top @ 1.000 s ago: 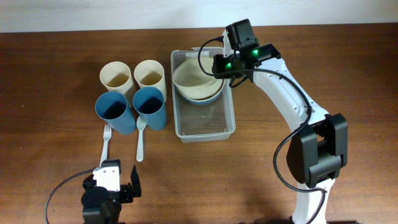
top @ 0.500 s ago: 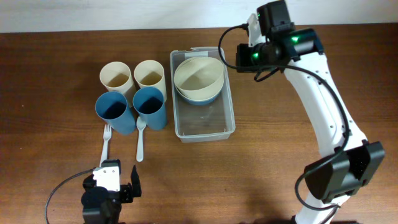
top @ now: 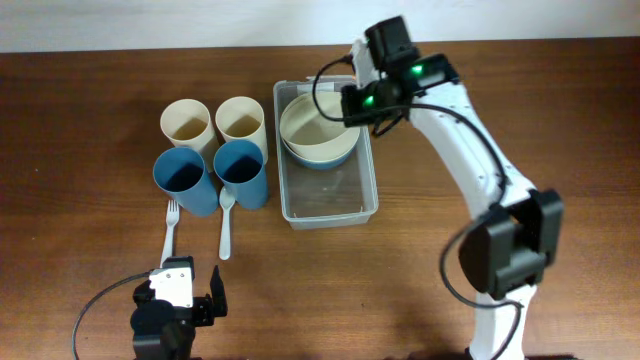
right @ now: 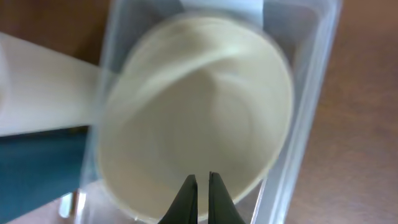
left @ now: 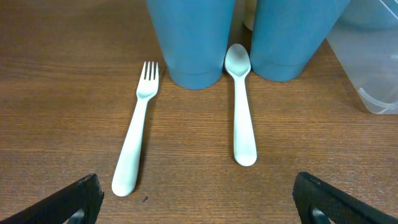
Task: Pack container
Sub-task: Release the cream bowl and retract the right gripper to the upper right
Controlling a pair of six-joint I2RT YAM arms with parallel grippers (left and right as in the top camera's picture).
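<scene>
The clear container (top: pixel 330 200) stands at the table's middle. Two cream bowls (top: pixel 320 125) nested in a blue bowl (top: pixel 322 160) sit in its far half. My right gripper (top: pixel 349 107) hovers over the bowls' right rim. In the right wrist view its fingers (right: pixel 199 178) are shut and empty above the blurred cream bowls (right: pixel 199 106), with the container's wall (right: pixel 314 93) on the right. My left gripper (top: pixel 186 297) is open and empty at the front left. Its wide-apart fingers (left: pixel 199 200) show in the left wrist view, and the container's corner (left: pixel 373 74) is at the right.
Two cream cups (top: pixel 186 123) (top: pixel 240 121) and two blue cups (top: pixel 183 180) (top: pixel 242 170) stand left of the container. A white fork (top: pixel 169 230) (left: pixel 137 140) and white spoon (top: pixel 225 228) (left: pixel 242 106) lie in front of the blue cups (left: pixel 193 37).
The right arm swung away to the right half a second ago and has come back over the bowls' right rim. The bowls stay in the container. The left arm has not moved.
</scene>
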